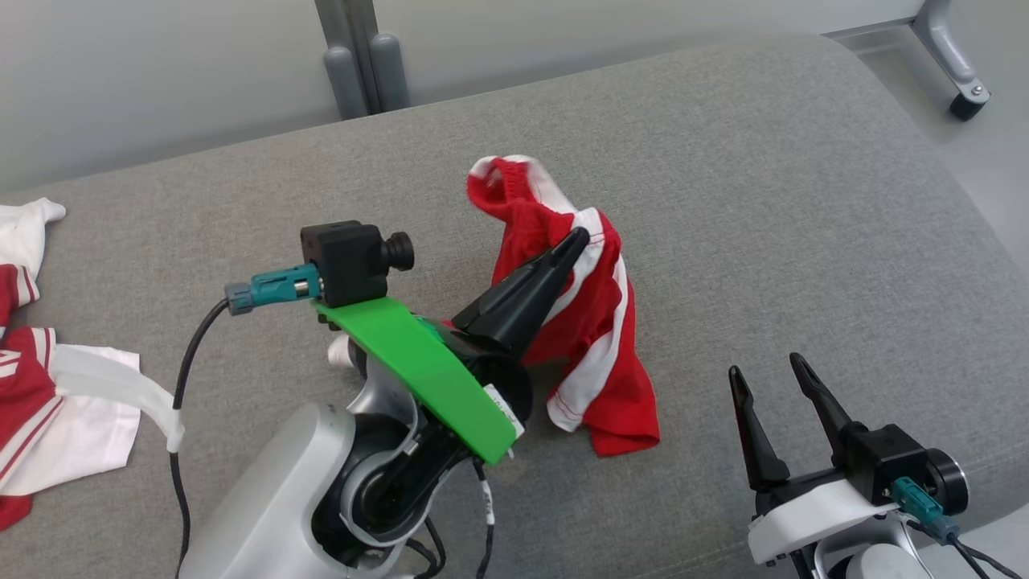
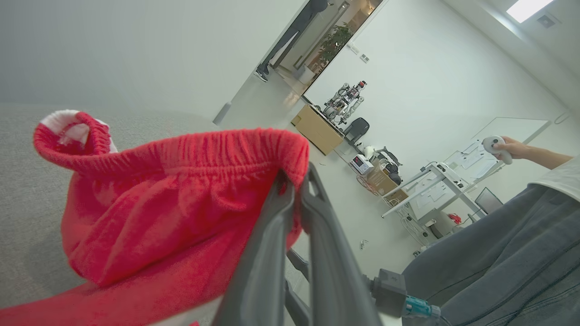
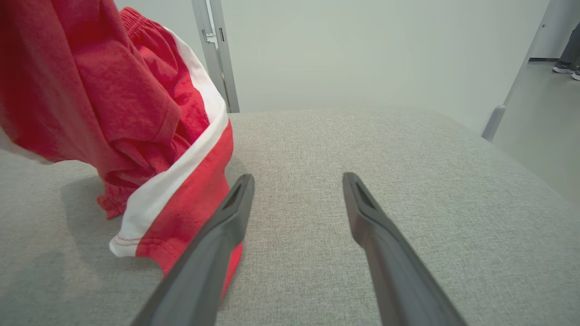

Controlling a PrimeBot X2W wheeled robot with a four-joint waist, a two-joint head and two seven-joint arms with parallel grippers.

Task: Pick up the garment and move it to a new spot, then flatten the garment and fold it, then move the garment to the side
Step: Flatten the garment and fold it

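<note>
The left pincer [image 1: 575, 241] is pinched tight on the stretchy waistband of the red shorts [image 1: 599, 338]. They look soft, light and floppy, and the legs touch the bench [image 1: 804, 201]. The right pincer [image 1: 768, 374] stands wide apart at 4 o'clock. Open room lies toward 2 o'clock. The edge drops at 3, and other clothes [image 1: 32, 386] lie at 9.

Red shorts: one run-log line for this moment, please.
phase: pickup | left gripper: shut on red shorts waistband | right gripper: open, empty, beside shorts | shorts: partly lifted, hem on grey cushion
</note>
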